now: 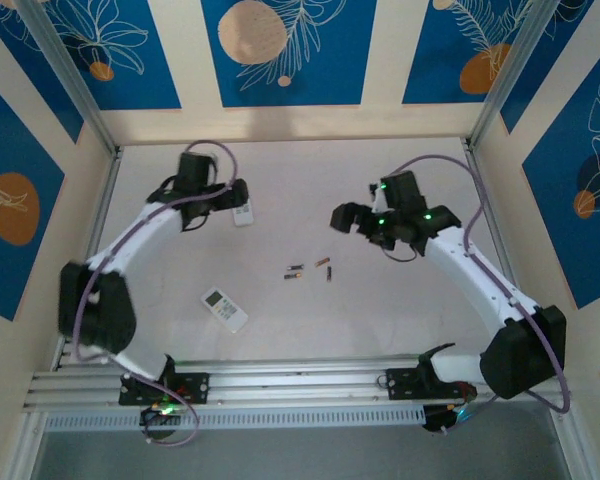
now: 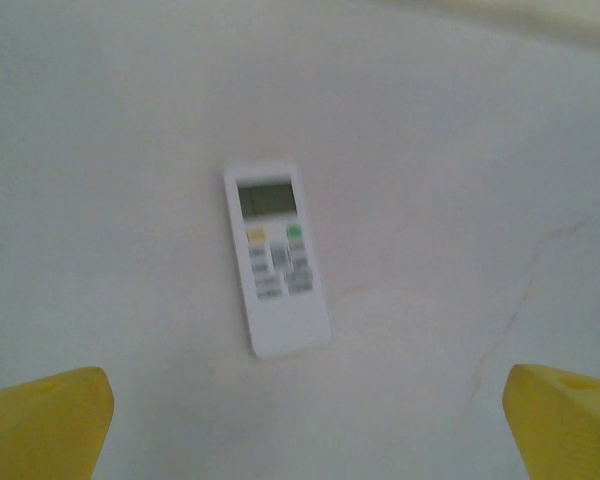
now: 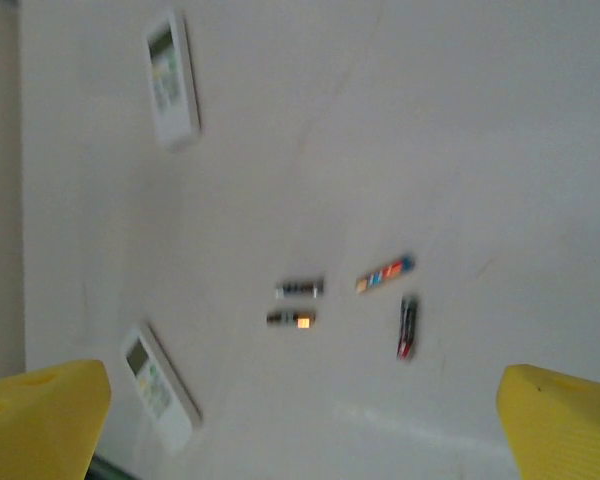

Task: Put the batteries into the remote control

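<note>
Batteries (image 3: 300,288) lie clustered on the table (image 1: 400,300), nearest the right gripper (image 3: 302,420) — jaws wide apart; the left gripper (image 2: 300,425), also spread, faces a remote (image 2: 277,258).

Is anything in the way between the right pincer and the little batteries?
No, nothing visible. The right pincer hovers open, and the four batteries lie on bare table in front of it. The far remote and the near remote both lie off to the side.
</note>
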`<action>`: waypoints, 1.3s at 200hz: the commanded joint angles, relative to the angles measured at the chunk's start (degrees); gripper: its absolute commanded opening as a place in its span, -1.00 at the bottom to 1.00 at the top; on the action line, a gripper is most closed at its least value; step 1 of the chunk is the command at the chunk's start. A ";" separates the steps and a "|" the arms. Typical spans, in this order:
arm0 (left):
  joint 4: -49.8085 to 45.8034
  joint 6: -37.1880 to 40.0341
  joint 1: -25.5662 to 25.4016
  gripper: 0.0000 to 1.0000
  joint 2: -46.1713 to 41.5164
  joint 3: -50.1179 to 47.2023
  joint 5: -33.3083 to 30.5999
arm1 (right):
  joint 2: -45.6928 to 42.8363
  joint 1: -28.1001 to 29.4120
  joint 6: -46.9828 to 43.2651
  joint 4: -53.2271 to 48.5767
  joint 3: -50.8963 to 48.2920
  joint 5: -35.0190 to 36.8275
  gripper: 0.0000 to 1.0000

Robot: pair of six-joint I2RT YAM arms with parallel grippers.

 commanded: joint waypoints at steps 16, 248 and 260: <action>-10.33 -1.79 -1.46 1.00 14.40 10.77 -4.10 | 0.06 5.97 5.01 -5.27 0.47 0.85 0.99; -2.26 -11.30 -0.14 -0.05 8.54 24.98 29.94 | -5.50 2.10 7.41 4.14 7.19 -7.28 0.99; 10.18 -19.29 -0.30 -0.05 3.55 19.09 36.16 | -3.98 2.07 7.92 9.25 9.09 -12.81 0.99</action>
